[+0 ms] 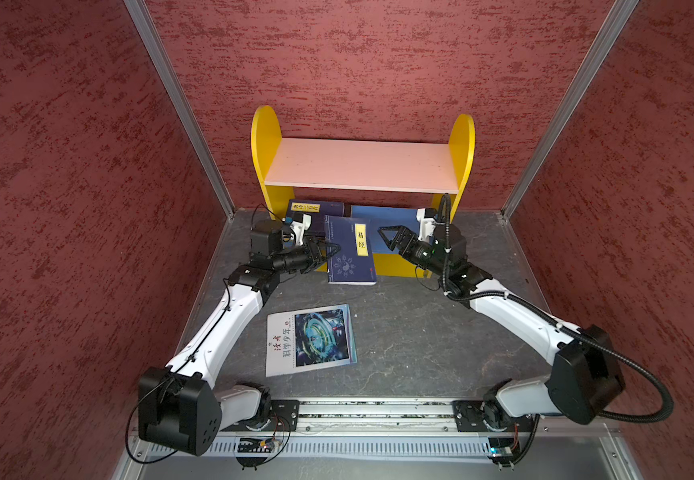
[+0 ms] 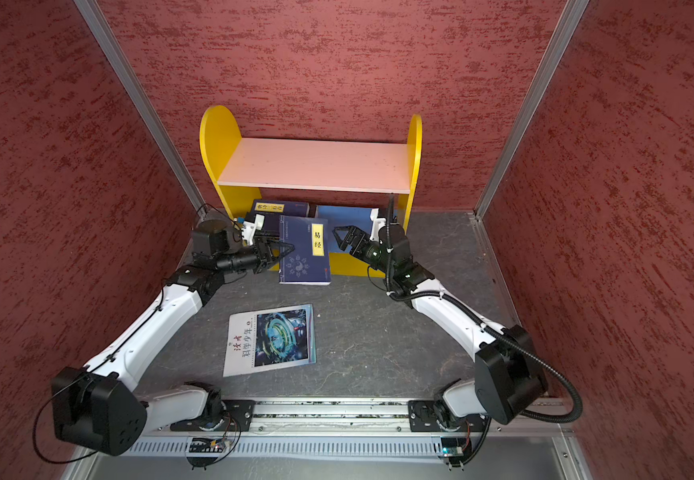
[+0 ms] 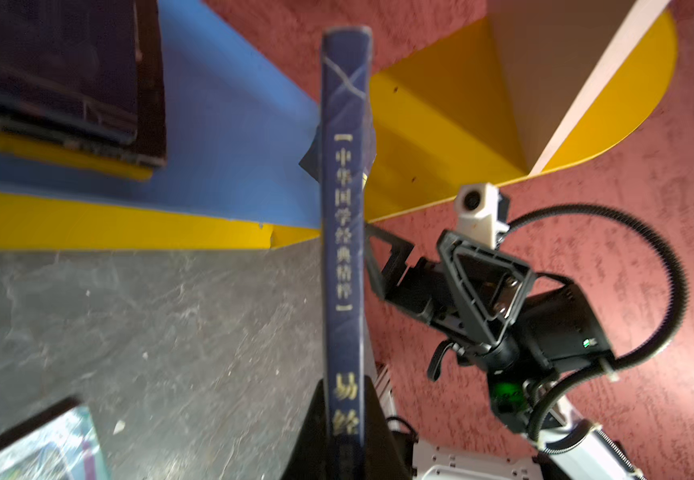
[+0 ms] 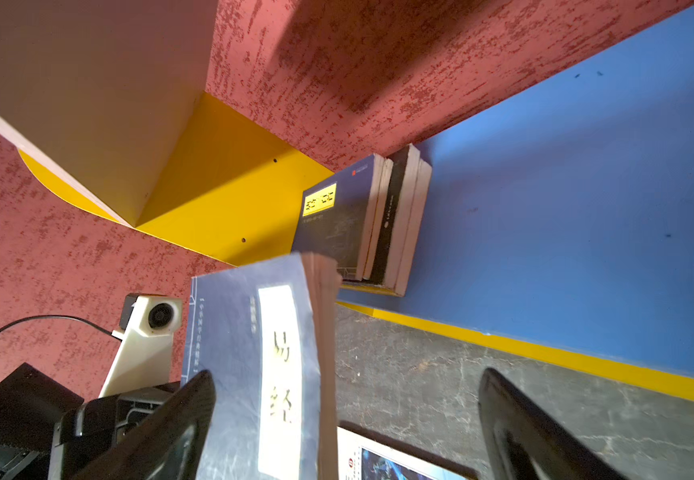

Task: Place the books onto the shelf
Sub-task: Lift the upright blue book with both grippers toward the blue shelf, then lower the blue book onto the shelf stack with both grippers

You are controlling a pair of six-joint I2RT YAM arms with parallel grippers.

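Noting dark grey marbled desk (image 1: 412,332) boxed by red textured walls (image 1: 66,208). Found left pincer (image 1: 334,248) clamped on spine edge of tilted navy book (image 1: 351,253), just before shelf (image 1: 362,164). Found right pincer (image 1: 387,238) spread wide, just beside that book's page edge, holding nothing. Logged stacked books (image 1: 310,208) on blue lower board (image 1: 378,214); white magazine (image 1: 311,338) flat on desk.

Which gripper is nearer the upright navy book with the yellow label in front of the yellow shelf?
Left. The left gripper is shut on the spine side of the navy yellow-labelled book; the right gripper stands open beside its page edge, gripping nothing.
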